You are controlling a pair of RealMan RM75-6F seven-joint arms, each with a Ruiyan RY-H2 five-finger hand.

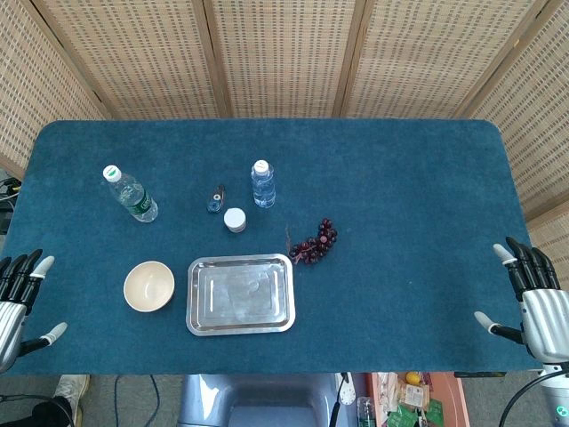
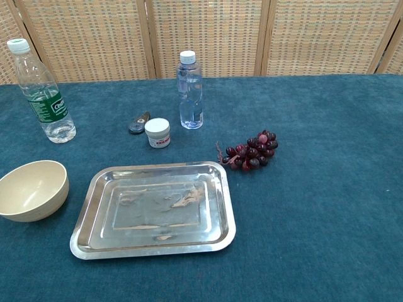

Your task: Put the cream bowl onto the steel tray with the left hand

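The cream bowl (image 1: 148, 286) (image 2: 31, 189) stands upright on the blue cloth, just left of the steel tray (image 1: 200, 313) (image 2: 85, 231), which lies flat with nothing on it. My left hand (image 1: 18, 298) hovers at the table's left front edge, fingers spread, holding nothing, well left of the bowl. My right hand (image 1: 530, 294) hangs at the right front edge, fingers apart and free of any object. Neither hand shows in the chest view.
A green-labelled water bottle (image 1: 130, 194) (image 2: 41, 93) stands behind the bowl. A small clear bottle (image 1: 262, 183) (image 2: 190, 90), a white jar (image 1: 235, 220) (image 2: 157, 133) and a small dark object (image 1: 216, 199) sit behind the tray. Dark grapes (image 1: 316, 243) (image 2: 250, 152) lie right of it.
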